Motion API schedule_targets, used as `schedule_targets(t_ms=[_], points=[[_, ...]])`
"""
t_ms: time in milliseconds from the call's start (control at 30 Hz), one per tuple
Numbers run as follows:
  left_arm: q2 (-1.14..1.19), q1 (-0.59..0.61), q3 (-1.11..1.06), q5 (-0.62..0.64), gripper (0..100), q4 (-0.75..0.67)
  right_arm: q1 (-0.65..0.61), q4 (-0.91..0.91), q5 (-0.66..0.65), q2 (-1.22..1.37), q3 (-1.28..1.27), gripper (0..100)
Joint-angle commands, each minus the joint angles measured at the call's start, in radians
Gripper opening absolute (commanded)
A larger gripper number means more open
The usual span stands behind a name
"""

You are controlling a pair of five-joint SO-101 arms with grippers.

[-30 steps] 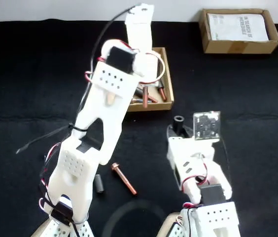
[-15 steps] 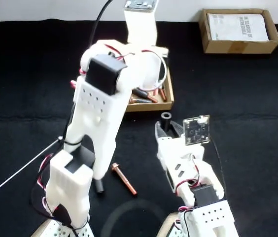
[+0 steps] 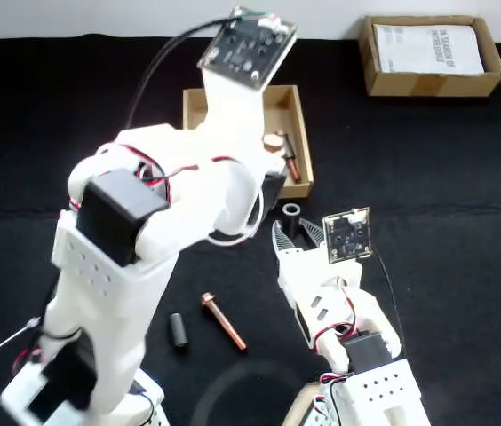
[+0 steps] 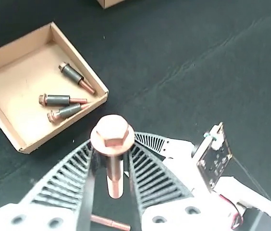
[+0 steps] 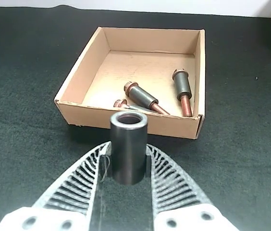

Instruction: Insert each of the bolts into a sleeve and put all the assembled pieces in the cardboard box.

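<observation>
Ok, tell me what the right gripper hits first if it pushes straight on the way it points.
The right gripper, with its sleeve, would likely meet the cardboard box's near wall first; depth is unclear.

Three assembled pieces (image 5: 142, 98) are lying in the cardboard box (image 5: 126, 117) toward the counter's (image 3: 464, 222) rear. Just in front of the box, the right hand (image 5: 128, 154) is holding a sleeve (image 5: 128, 144) upright. The left hand (image 4: 111, 147) is gripping a bolt (image 4: 112, 137) near that sleeve. Nearer the arms' bases, a loose bolt (image 3: 222, 321) is lying just right of a loose sleeve (image 3: 178, 330). A second box (image 3: 428, 85) is sitting at the far right rear.
</observation>
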State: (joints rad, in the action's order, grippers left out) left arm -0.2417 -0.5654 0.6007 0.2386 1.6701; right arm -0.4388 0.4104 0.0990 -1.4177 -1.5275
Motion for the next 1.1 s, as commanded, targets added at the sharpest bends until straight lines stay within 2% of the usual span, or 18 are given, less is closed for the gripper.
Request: schedule_targets(t_ms=[0, 300, 433, 767, 1067], points=[[-0.125, 0.044, -0.228, -0.006, 1, -0.199, -0.016, -0.019, 0.006, -0.012, 0.007, 0.7], [-0.343, 0.048, -0.834, -0.006, 1, -0.769, -0.064, -0.021, 0.006, -0.012, 0.01, 0.7], [-0.414, 0.033, -1.006, -0.008, 1, -0.944, -0.064, -0.021, 0.005, -0.012, 0.013, 0.7], [-0.441, -0.016, -1.142, -0.006, 1, -1.007, -0.062, -0.021, 0.002, -0.012, 0.015, 0.7], [-0.446, -0.015, -1.288, -0.005, 1, -1.146, -0.062, -0.021, 0.002, -0.012, 0.015, 0.7]])
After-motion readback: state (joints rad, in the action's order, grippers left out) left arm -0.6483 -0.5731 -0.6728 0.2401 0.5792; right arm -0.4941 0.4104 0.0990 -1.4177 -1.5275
